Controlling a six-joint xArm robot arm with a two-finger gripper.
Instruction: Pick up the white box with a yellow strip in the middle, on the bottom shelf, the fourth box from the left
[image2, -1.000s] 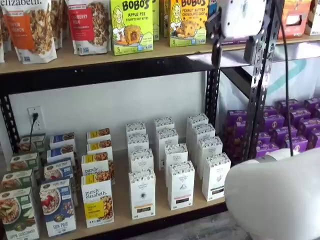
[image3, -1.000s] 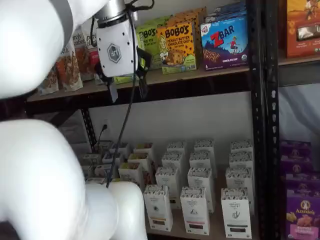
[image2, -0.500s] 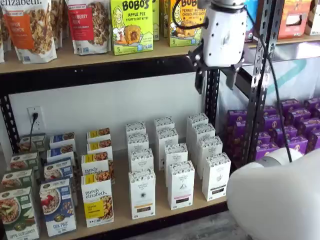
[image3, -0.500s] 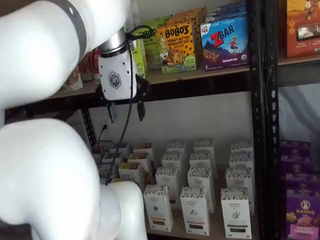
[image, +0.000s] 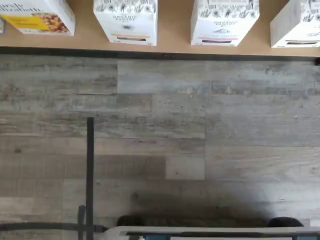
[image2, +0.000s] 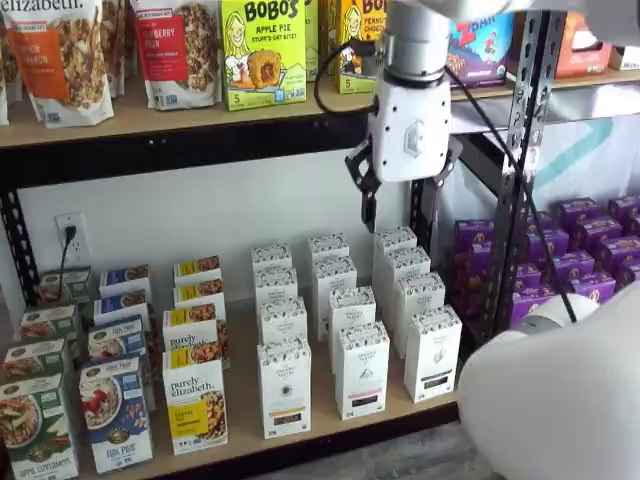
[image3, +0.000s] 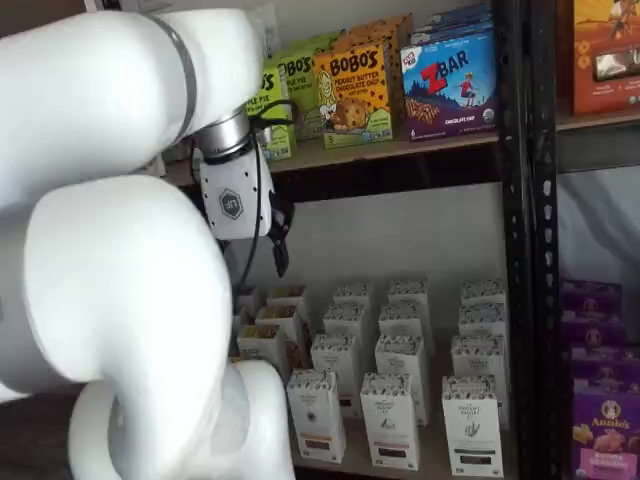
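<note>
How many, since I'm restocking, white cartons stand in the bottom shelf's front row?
3. The white box with the yellow-orange band is leftmost, the pink-banded carton is in the middle, the black-banded carton is rightmost. More stand behind them.

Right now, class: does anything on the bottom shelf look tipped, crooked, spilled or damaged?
Nothing stands out. The tall white cartons stand upright in straight front-to-back rows on the light wooden bottom shelf, and the granola boxes beside them do too. No spill or damage shows.

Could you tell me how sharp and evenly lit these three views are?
Wrist view: floor sharp, dark shadow near the camera mount. In a shelf view, the white box is crisp and evenly lit. In a shelf view, the arm looms large and soft, hiding boxes.
</note>
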